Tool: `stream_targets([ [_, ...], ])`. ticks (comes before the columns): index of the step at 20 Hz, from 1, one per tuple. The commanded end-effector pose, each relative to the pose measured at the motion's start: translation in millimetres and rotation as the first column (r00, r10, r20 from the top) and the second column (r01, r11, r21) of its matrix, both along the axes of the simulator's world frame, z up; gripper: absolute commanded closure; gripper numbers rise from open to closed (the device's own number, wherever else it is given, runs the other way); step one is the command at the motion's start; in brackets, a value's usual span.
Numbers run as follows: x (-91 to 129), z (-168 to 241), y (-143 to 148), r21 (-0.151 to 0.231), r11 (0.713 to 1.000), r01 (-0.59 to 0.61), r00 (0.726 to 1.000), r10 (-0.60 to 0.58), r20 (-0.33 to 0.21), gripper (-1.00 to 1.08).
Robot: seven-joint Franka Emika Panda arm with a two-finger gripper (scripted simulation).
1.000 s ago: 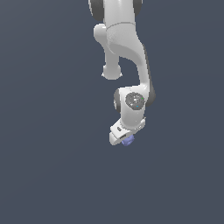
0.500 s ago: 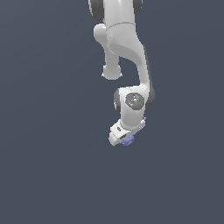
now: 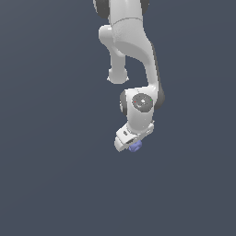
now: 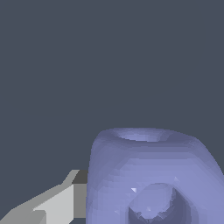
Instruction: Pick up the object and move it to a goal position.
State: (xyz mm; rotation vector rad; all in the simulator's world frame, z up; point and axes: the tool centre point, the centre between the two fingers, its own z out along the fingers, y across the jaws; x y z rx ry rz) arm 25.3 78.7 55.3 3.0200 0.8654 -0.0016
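Exterior view: we see the white arm (image 3: 133, 55) reaching down over the flat grey surface (image 3: 50, 184), with the small blue block (image 3: 135, 147) sitting at the tip of the jaws (image 3: 132, 144), partly hidden by them. Wrist view: the block (image 4: 148, 175) fills the near field, a round hollow in the face toward us, and one grey finger (image 4: 57, 203) lies against its side; we judge the jaws closed on the block, though the second finger is hidden.
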Motion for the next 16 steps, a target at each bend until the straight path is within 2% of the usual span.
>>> stream_targets([
  [1,-1.3,12.2,0.2,0.0,1.0,0.0,1.0,0.0,0.001,1.08],
  [7,-7.8,57.7,0.3,-0.001,1.0,-0.001,1.0,0.001,0.001,1.08],
  [16,-20.7,158.2,0.8,0.0,1.0,-0.001,1.0,0.001,0.001,1.08],
])
